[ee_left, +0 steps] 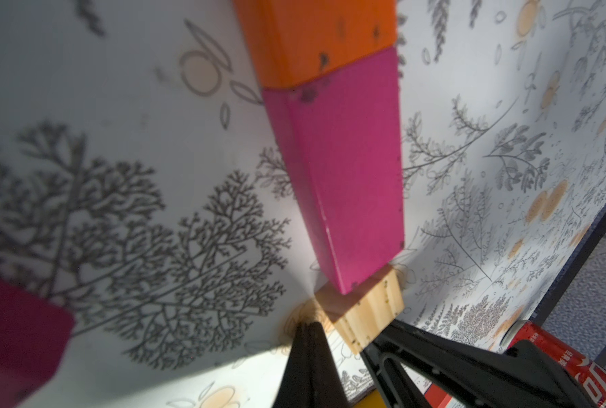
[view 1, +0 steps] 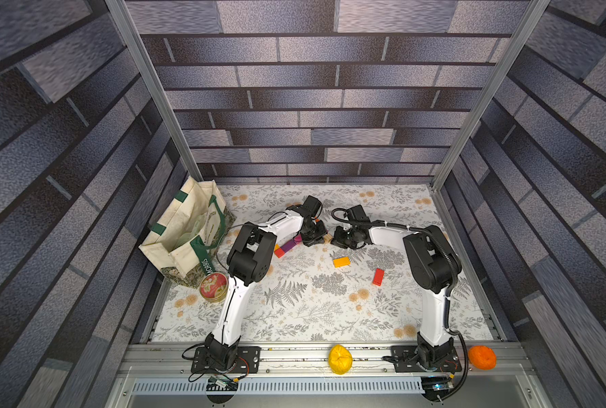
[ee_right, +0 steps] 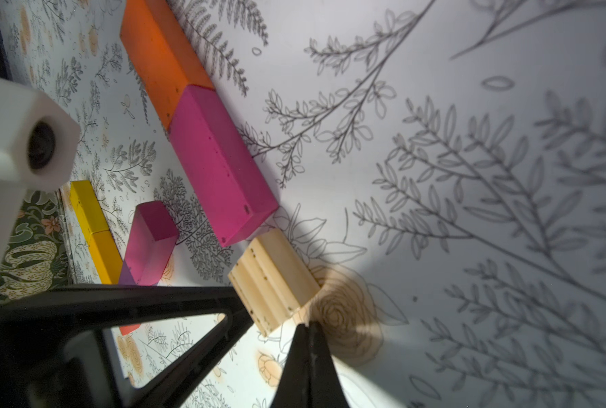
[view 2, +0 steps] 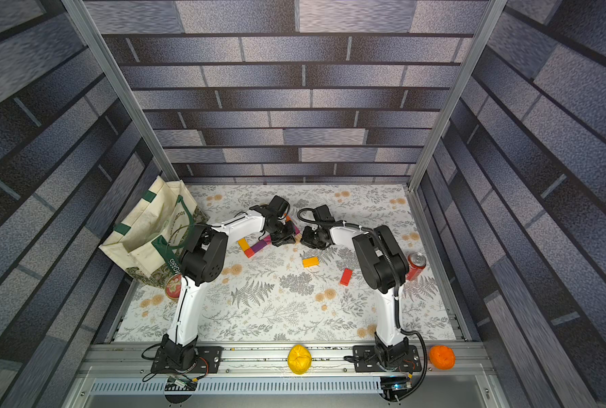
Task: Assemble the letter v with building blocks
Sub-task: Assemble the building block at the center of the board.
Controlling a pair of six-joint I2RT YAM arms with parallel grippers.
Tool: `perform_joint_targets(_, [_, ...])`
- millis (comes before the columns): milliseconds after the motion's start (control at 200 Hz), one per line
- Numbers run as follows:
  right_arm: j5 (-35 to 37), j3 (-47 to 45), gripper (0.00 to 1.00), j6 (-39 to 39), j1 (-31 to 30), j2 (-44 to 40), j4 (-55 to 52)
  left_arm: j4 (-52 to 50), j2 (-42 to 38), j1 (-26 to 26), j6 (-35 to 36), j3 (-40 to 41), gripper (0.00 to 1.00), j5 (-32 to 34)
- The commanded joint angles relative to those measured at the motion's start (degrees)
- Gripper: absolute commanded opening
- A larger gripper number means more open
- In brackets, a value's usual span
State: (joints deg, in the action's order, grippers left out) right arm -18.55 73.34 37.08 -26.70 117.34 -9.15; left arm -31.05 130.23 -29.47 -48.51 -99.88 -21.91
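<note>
A plain wood cube (ee_left: pixel 365 311) (ee_right: pixel 273 279) lies on the floral table at the end of a straight row made by a magenta block (ee_left: pixel 351 176) (ee_right: pixel 220 166) and an orange block (ee_left: pixel 315 35) (ee_right: pixel 160 56). My left gripper (ee_left: pixel 308 323) (view 1: pixel 319 241) is shut and empty, its tip down beside the cube. My right gripper (ee_right: pixel 308 325) (view 1: pixel 334 242) is also shut and empty, on the cube's opposite side. A second row (view 1: pixel 287 246) of yellow, red, purple and magenta blocks runs toward the left arm. An orange-yellow block (view 1: pixel 341 261) and a red block (view 1: pixel 378 276) lie loose.
A cream tote bag (view 1: pixel 188 229) and a round tin (view 1: pixel 213 287) stand at the left. A red soda can (view 2: pixel 415 265) sits behind the right arm. A yellow lump (view 1: pixel 340 358) and an orange lump (view 1: pixel 482 357) rest on the front rail.
</note>
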Motion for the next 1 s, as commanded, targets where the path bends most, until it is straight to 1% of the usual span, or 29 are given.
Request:
perform_joint_targets(0, [1.04,-0.08,0.00,0.10,0.22,2.95,-4.82,-3.41,2.74,0.57,-0.11,-0.15,0.01,2.51])
perform_joint_targets(461, [1.22,0.83,0.00,-0.27,0.26,3.87,-5.71,-3.41,3.87,0.86,-0.35,-0.77,0.02,2.79])
perform_joint_targets(646, [1.34,0.95,0.00,-0.25,0.27,4.01,-5.79,-4.58,4.52,1.20,0.36,-2.48,0.02,2.23])
perform_joint_targets(787, [1.67,1.16,0.00,-0.35,0.26,4.15,-6.15,-4.18,3.80,1.18,0.14,-1.17,0.01,2.25])
perform_joint_targets(992, [2.61,1.80,0.00,-1.16,0.24,4.31,-7.32,-2.10,0.89,1.26,-0.44,3.11,0.02,2.19])
